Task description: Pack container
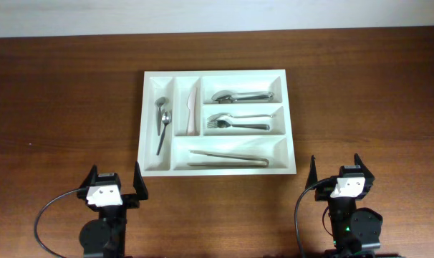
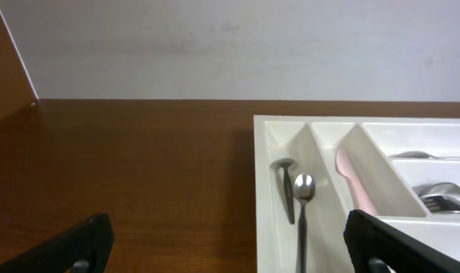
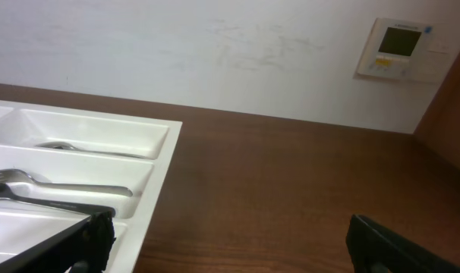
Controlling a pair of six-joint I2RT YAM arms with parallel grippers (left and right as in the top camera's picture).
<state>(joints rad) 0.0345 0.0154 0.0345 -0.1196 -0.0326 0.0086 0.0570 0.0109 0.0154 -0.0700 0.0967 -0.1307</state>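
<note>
The white tray [image 1: 215, 72] sits flat in the middle of the brown table [image 1: 59, 107], with its long side running left to right and its near edge just ahead of the two arms. Its far-left narrow slot holds two small spoons [image 1: 162, 122] lying lengthwise with their bowls toward the far end. The narrow slot beside it holds a pale knife [image 1: 192, 111], also lying lengthwise. Of the three wide slots, the far one holds larger spoons [image 1: 242, 95], the middle one holds a spoon and a fork with their heads to the left, and the near one, the longest, holds a pair of tongs [image 1: 228, 158] lying across it. The left claw [image 1: 115, 179] hovers near the tray's near-left corner with its fingers spread wide and nothing between them. The right claw [image 1: 336, 172] is just off the near-right corner, equally wide and empty. Neither claw touches the tray. In the left wrist view the tray's left rim [image 2: 257, 189] fills the right half of the frame, with the small spoons [image 2: 298, 197] and the knife [image 2: 351, 178] visible in their slots. In the right wrist view the tray's right rim [image 3: 165, 152] and the spoon and fork show at left, bare table lies to the right, and a small wall panel [image 3: 399, 47] hangs on the white wall behind.
</note>
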